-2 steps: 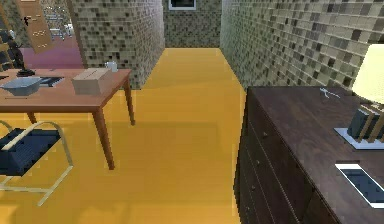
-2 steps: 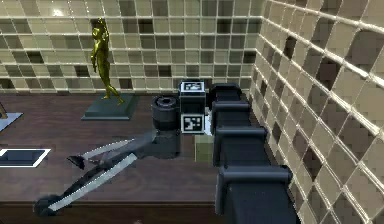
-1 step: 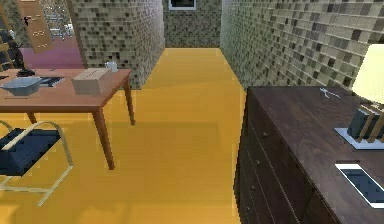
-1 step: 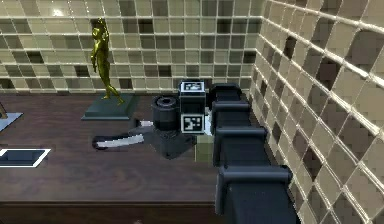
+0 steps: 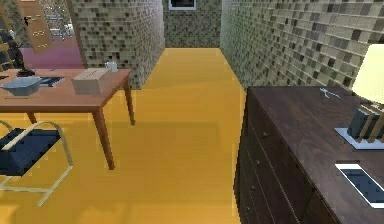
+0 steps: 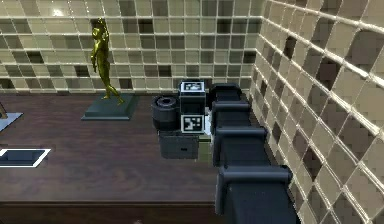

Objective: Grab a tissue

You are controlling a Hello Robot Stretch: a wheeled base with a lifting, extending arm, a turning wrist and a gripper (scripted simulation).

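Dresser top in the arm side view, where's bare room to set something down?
Bare wood spans the dresser top between the white-framed flat item and the arm, in front of the gold statue. Crowded at the arm's far end.

You have a brown wooden table [image 5: 108, 96] at the forward view's left, standing on the orange floor [image 5: 190, 130]. On it you can see a pale box [image 5: 88, 81] near its right end and a grey-blue bowl [image 5: 22, 85] toward the left. A blue-seated chair [image 5: 28, 150] stands on the floor just beside it. At the forward view's right, a dark wooden dresser [image 5: 300, 125] carries a lamp [image 5: 368, 100] and a flat white-rimmed slab [image 5: 362, 184]. In the arm side view its dark top bears a golden statue [image 6: 101, 55].
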